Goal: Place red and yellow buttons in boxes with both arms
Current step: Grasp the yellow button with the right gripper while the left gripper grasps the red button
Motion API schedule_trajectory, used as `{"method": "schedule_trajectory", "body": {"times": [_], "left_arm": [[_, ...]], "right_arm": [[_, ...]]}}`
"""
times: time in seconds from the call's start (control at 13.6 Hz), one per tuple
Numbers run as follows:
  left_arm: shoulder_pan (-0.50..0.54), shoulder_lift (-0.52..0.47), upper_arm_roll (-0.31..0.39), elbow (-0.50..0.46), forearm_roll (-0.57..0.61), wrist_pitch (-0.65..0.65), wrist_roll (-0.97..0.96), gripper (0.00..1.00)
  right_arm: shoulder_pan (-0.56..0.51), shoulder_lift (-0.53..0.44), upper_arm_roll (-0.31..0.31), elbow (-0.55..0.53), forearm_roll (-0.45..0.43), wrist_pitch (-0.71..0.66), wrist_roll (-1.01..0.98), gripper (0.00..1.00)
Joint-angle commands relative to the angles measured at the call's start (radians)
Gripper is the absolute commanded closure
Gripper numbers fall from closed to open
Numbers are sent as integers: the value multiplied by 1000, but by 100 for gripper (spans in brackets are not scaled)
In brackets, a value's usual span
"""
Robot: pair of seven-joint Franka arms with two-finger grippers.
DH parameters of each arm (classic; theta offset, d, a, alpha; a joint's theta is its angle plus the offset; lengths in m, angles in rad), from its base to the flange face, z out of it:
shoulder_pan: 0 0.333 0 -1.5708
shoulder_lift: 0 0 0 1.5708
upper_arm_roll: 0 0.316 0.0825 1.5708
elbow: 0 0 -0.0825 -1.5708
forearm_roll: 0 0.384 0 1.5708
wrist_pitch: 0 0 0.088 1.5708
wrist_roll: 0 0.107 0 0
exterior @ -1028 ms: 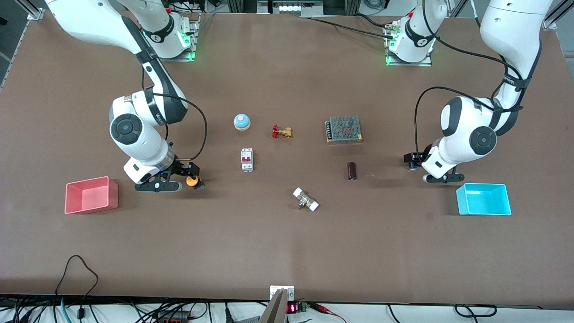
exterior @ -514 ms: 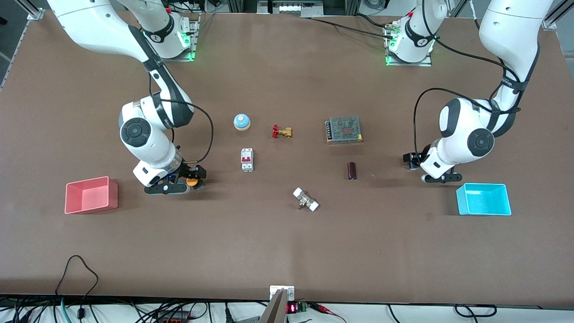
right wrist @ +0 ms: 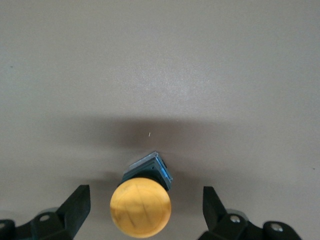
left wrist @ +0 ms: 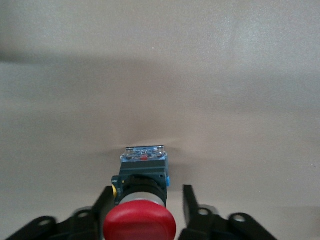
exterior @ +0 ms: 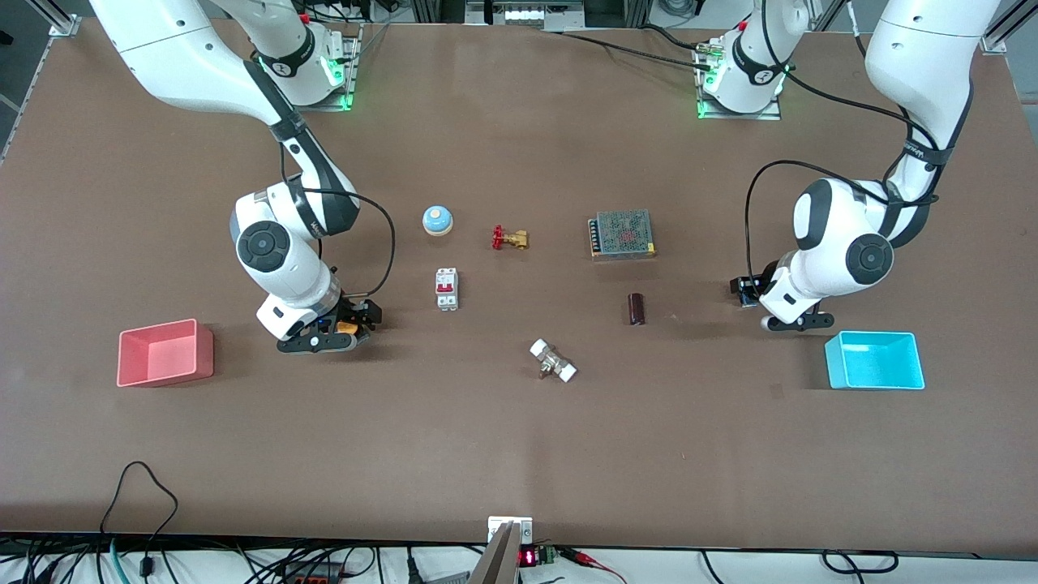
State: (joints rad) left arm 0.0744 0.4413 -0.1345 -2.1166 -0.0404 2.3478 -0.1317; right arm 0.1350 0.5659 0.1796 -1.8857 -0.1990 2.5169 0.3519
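The yellow button [right wrist: 141, 206] stands cap up on the table between the wide-open fingers of my right gripper [right wrist: 145, 194], which touch nothing. In the front view that gripper [exterior: 350, 323] is low over the button [exterior: 347, 328], beside the pink box [exterior: 166, 377]. The red button [left wrist: 140, 220] sits between the fingers of my left gripper [left wrist: 146, 196]. One finger is close against its black body and the other stands off with a gap. In the front view the left gripper [exterior: 748, 294] is near the cyan box [exterior: 876, 380], and the red cap is hidden under the wrist.
Mid-table lie a pale blue dome [exterior: 437, 220], a brass valve with a red handle [exterior: 509, 238], a white breaker [exterior: 446, 289], a mesh-topped metal unit [exterior: 622, 234], a dark cylinder [exterior: 636, 308] and a white fitting [exterior: 553, 361].
My right arm has moved toward the table's middle and brought its open gripper from beside the yellow button to around it. The left arm has barely moved.
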Motion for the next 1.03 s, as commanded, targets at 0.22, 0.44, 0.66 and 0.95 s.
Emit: {"method": "schedule_trajectory", "body": {"times": [0.22, 0.44, 0.66, 0.95], "left_arm": [[10, 2, -8, 15, -18, 1, 12, 68], [18, -77, 15, 36, -7, -46, 12, 69], [68, -93, 36, 186, -4, -273, 53, 69], [74, -75, 88, 338, 42, -343, 78, 68]], "right_arm": [[-2, 20, 5, 7, -17, 17, -31, 20], [-2, 25, 5, 5, -17, 23, -33, 37], [-5, 29, 5, 7, -17, 23, -51, 54], [-5, 29, 5, 7, -17, 23, -56, 73]]}}
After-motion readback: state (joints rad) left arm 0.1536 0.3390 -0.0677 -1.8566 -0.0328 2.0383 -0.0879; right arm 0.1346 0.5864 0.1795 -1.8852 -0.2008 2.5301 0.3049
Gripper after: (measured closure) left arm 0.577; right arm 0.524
